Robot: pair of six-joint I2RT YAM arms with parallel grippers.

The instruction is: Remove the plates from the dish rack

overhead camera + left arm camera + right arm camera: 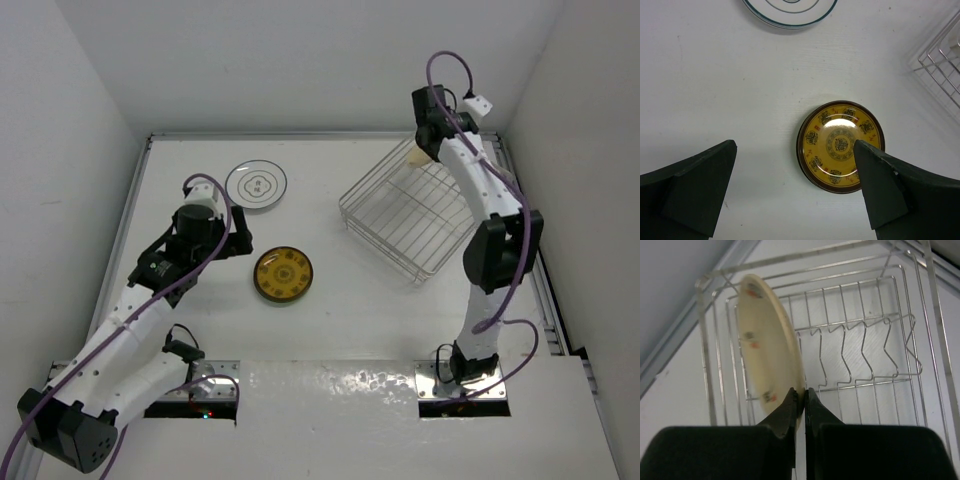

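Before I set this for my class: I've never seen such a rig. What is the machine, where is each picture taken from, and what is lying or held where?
Two robot arms are bolted to a white table. One picture looks down from above; the other two come from a camera on each wrist. The left fingers stand open near a yellow plate lying flat; a white plate lies beyond it. The right fingers pinch the rim of a cream plate at the wire dish rack.
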